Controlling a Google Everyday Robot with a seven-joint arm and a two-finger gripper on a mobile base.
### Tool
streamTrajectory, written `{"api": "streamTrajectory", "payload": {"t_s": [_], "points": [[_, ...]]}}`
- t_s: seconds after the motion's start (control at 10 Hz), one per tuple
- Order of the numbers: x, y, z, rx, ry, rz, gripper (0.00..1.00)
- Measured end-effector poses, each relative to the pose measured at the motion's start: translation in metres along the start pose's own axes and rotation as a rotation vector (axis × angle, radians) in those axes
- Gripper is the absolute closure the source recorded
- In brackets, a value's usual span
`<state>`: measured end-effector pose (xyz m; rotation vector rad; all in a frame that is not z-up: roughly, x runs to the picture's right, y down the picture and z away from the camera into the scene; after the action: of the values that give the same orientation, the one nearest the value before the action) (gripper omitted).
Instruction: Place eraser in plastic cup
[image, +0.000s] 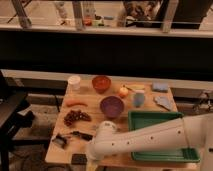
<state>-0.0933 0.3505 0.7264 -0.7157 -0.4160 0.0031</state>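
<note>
The eraser (79, 159), a flat dark block, lies at the table's front edge, left of centre. My gripper (93, 159) is at the end of the white arm (145, 137), which reaches in from the right. It hangs low at the front edge, just right of the eraser. A white plastic cup (74, 81) stands upright at the back left of the table, far from the gripper. A blue cup (139, 99) stands right of centre.
A purple bowl (111, 106), red bowl (101, 83), apple (123, 91), carrot (76, 103), grapes (76, 117) and a slim black-handled tool (80, 135) lie on the wooden table (60, 155). A green tray (150, 120) sits at the front right under the arm.
</note>
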Motion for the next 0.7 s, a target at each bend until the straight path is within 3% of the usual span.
{"api": "streamTrajectory", "payload": {"t_s": [0.7], "points": [[0.0004,0.0000,0.0078,-0.021,-0.014,-0.011,0.95]]}}
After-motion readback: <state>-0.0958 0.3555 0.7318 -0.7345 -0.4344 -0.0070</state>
